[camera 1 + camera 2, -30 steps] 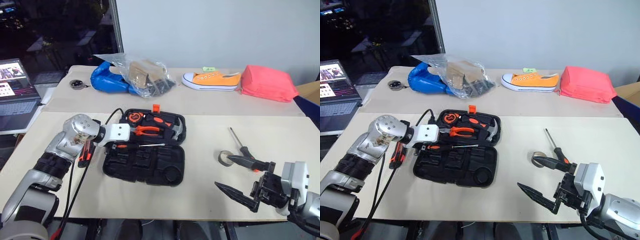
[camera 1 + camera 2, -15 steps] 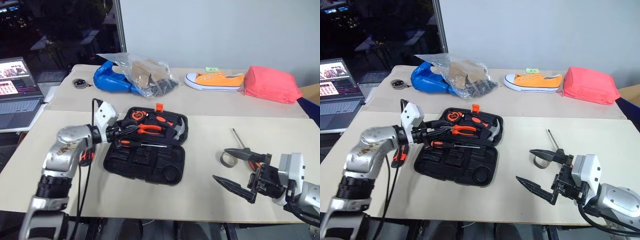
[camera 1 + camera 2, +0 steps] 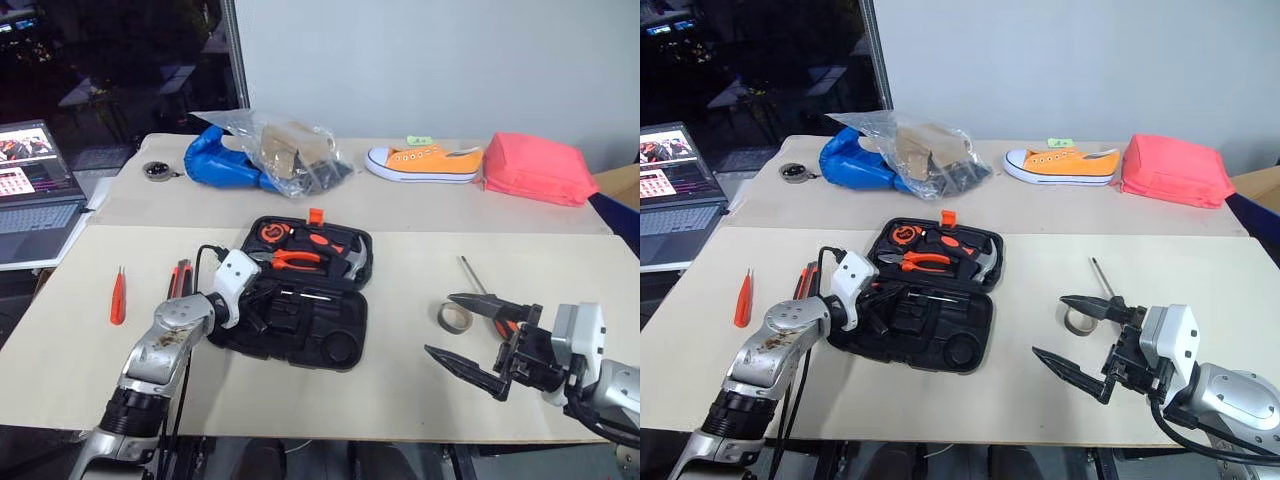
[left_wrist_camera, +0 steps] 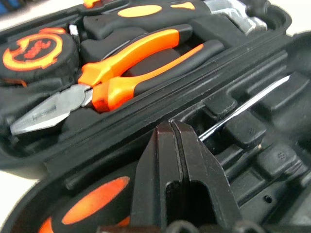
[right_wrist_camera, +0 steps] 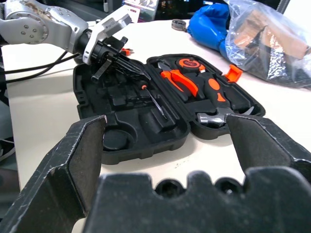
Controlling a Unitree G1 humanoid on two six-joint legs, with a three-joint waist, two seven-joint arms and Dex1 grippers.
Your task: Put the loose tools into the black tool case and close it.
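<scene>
The black tool case [image 3: 345, 322] lies open in the middle of the table. My left gripper [image 3: 258, 300] is shut, its tips [image 4: 171, 125] low over the case's near half. They sit right above a black-and-orange screwdriver [image 4: 92, 206] lying in a recess there. A thin red tester screwdriver [image 3: 117, 297] and an orange-black utility knife [image 3: 180, 279] lie on the table left of the case. To the right, a tape roll [image 3: 458, 319] and a second screwdriver [image 3: 470, 275] lie beside my open right gripper [image 3: 438, 323], which holds nothing.
Pliers [image 4: 131, 63], a hammer [image 3: 352, 262] and a tape measure [image 3: 270, 233] sit in the case's far half. At the back lie a blue boxing glove under clear plastic [image 3: 262, 155], an orange shoe [image 3: 425, 161] and a pink pouch [image 3: 535, 166]. A laptop [image 3: 30, 190] stands far left.
My left gripper has shut and stayed low over the case. The arm swung aside, uncovering the red tester and the knife. The right gripper stayed put.
</scene>
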